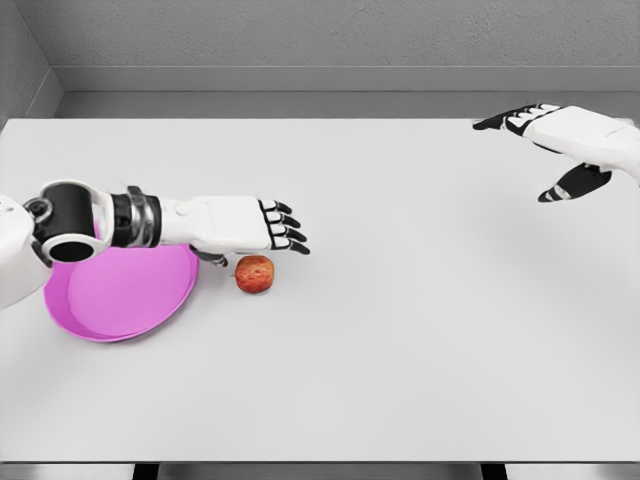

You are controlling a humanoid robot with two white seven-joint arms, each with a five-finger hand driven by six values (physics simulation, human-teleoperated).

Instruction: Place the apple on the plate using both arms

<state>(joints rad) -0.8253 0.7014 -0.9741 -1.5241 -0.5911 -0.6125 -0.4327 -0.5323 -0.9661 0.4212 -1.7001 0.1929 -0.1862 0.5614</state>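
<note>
Left hand [238,224], left-centre of frame: fingers [285,228] stretched out flat and together, dark tips pointing right, holding nothing. The palm sits just above the apple [255,274] in the picture; from this angle I cannot tell whether the thumb underneath touches the fruit or hangs clear of it. The left forearm runs back to the left edge, crossing over the top rim of the plate [120,295].

Right hand [565,135], upper right of frame: fingers [510,120] extended and loosely spread toward the left, thumb hanging dark below, nothing held. It is raised near the bench's far right edge, well apart from the apple and plate.

Apple: red with a yellowish patch, resting on the bench [400,330] left of centre, just beside the plate's right rim but not on it. A narrow strip of bench shows between the two.

Plate: pink, shallow, lower left of frame, flat on the bench, partly covered by the left elbow joint.

Bench: plain white. Grey wall [320,40] behind.
</note>
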